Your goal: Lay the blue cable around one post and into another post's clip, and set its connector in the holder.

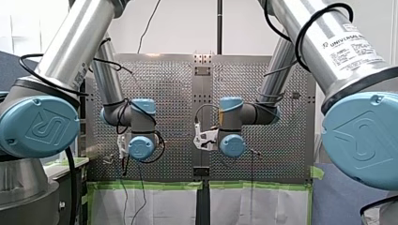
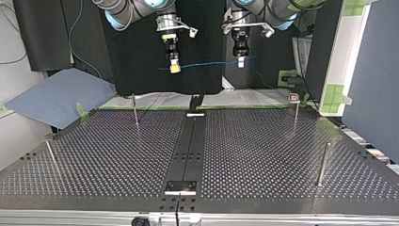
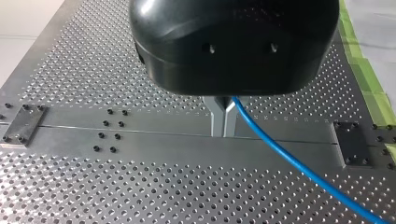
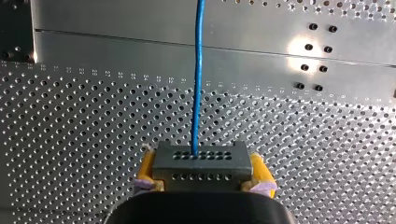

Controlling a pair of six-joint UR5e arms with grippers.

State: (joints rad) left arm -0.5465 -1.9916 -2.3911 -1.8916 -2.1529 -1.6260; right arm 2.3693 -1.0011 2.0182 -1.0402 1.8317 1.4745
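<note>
Nothing is actually getting routed yet. My right gripper point(image 4: 204, 170) is clamping its yellow pads point(image 4: 145, 169) on the dark grey perforated connector block point(image 4: 201, 161). My left gripper point(image 3: 222, 127) is pinching its metal fingers point(image 3: 217, 116) together on the thin blue cable point(image 4: 198, 84). The cable is hanging stretched between the two, well above the perforated metal table point(image 2: 263, 155). The thin metal posts point(image 2: 135, 110) are standing bare, the clip-topped one point(image 2: 295, 113) included. So I'm guessing the looping, clipping and connector seating are all waiting.
</note>
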